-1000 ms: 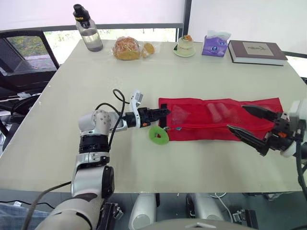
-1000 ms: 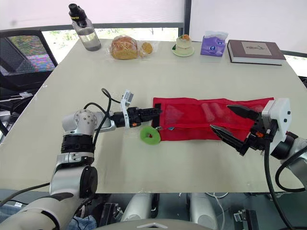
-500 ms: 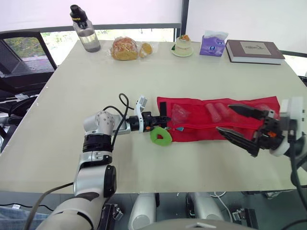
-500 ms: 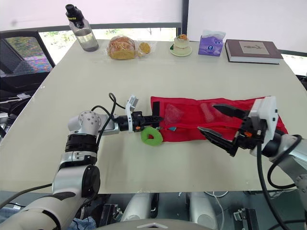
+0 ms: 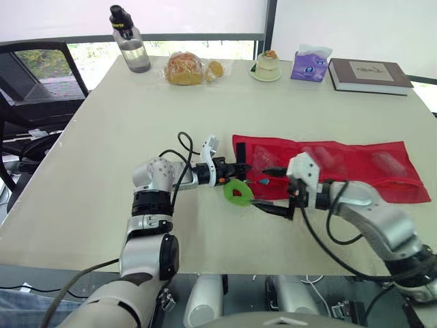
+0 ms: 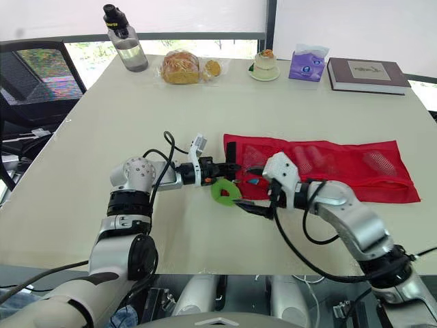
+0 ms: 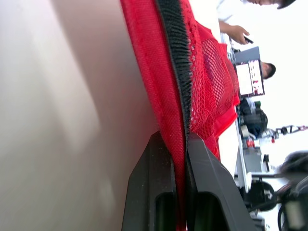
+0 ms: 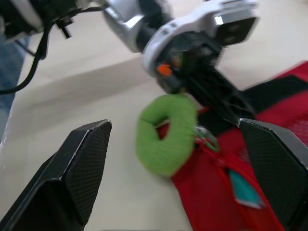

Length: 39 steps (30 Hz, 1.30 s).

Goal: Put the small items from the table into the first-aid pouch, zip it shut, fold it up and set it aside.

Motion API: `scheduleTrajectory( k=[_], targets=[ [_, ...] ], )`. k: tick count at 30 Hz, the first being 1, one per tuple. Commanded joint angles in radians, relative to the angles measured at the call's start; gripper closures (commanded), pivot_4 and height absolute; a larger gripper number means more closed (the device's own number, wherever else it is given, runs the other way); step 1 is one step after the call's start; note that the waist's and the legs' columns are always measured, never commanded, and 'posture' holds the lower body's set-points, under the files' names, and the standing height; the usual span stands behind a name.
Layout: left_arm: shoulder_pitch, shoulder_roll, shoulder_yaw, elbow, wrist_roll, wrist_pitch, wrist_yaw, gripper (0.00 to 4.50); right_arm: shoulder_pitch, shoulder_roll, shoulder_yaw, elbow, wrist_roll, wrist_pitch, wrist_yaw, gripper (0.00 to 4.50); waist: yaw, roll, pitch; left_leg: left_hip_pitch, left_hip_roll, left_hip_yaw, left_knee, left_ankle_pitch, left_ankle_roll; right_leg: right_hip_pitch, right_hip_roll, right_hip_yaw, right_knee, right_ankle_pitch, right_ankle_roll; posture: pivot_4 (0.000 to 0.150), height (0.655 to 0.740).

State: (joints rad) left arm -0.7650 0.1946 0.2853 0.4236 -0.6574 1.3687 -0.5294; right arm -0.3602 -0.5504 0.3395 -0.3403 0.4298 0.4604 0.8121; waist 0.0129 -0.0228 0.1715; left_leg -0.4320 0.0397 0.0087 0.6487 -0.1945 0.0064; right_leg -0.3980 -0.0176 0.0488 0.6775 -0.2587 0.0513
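Beige table: left gripper pinches red pouch edge; right gripper gapes beside green ring.

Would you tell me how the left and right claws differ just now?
The left claw is shut on the red pouch's end edge, whereas the right claw is wide open and grips nothing. The left claw points along the pouch from beyond its end; the right claw points the opposite way, toward the green ring. Both have black fingers and sit at the pouch's same end.
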Motion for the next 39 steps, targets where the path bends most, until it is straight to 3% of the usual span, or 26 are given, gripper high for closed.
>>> scheduleTrajectory(
  k=[1,10,15,18,19,20,26,39],
  targets=[
    [0.007,-0.04,0.017,0.017,-0.014,0.03,0.035,4.37,-0.031,0.031,0.048,0.037,-0.054,-0.077,0.064,0.0,0.001,0.0,0.0,0.0,0.0,-0.001,0.0,0.0,0.0,0.001,0.0,-0.002,0.0,-0.001,0.001,0.15,0.74],
    [0.001,-0.063,0.067,0.014,-0.032,0.07,0.08,4.37,-0.099,0.086,0.179,0.213,-0.293,-0.129,0.072,0.0,-0.002,0.0,0.0,0.0,0.0,-0.003,0.001,0.0,0.0,0.001,0.0,-0.003,0.0,0.0,-0.001,0.15,0.74],
    [0.005,-0.06,0.063,0.004,-0.04,0.097,0.069,4.37,-0.099,0.092,0.183,0.194,-0.349,0.089,0.007,0.0,-0.002,0.0,0.0,0.0,0.0,-0.004,0.0,0.0,0.0,0.001,0.0,-0.004,0.0,0.001,-0.001,0.15,0.74],
    [-0.002,-0.055,0.066,0.018,-0.037,0.093,0.066,4.5,-0.094,0.068,0.204,0.17,-0.373,0.111,0.024,0.74,-0.001,0.0,0.0,0.0,0.0,-0.004,0.0,0.0,0.0,0.002,0.0,-0.004,0.0,0.001,-0.001,0.15,0.74],
    [-0.003,-0.055,0.067,0.021,-0.037,0.092,0.066,4.5,-0.09,0.065,0.206,0.164,-0.376,0.113,0.029,1.45,-0.001,0.0,0.0,0.0,0.0,-0.005,0.0,0.0,0.0,0.002,0.0,-0.005,0.0,0.0,-0.001,0.15,0.74],
    [-0.007,-0.053,0.068,0.027,-0.036,0.091,0.065,4.5,-0.085,0.065,0.2,0.158,-0.376,0.118,0.026,1.72,-0.001,0.0,0.0,0.0,0.0,-0.005,0.0,0.0,0.0,0.002,0.0,-0.005,0.0,0.0,-0.001,0.15,0.74],
    [-0.016,-0.036,0.057,0.044,-0.03,0.077,0.055,4.5,-0.043,0.051,0.141,0.1,-0.348,0.145,0.02,4.33,-0.001,0.0,0.0,0.0,-0.001,-0.006,0.0,0.0,0.0,0.003,0.0,-0.006,-0.001,0.0,-0.001,0.15,0.74],
    [0.025,0.047,-0.049,0.011,-0.016,0.036,-0.04,4.5,0.143,0.139,-0.294,-0.141,-0.009,0.369,-0.108,4.45,-0.016,0.0,0.0,0.0,0.0,-0.008,-0.001,0.0,0.0,0.003,-0.001,-0.006,-0.002,0.0,-0.002,0.15,0.74]
  ],
)
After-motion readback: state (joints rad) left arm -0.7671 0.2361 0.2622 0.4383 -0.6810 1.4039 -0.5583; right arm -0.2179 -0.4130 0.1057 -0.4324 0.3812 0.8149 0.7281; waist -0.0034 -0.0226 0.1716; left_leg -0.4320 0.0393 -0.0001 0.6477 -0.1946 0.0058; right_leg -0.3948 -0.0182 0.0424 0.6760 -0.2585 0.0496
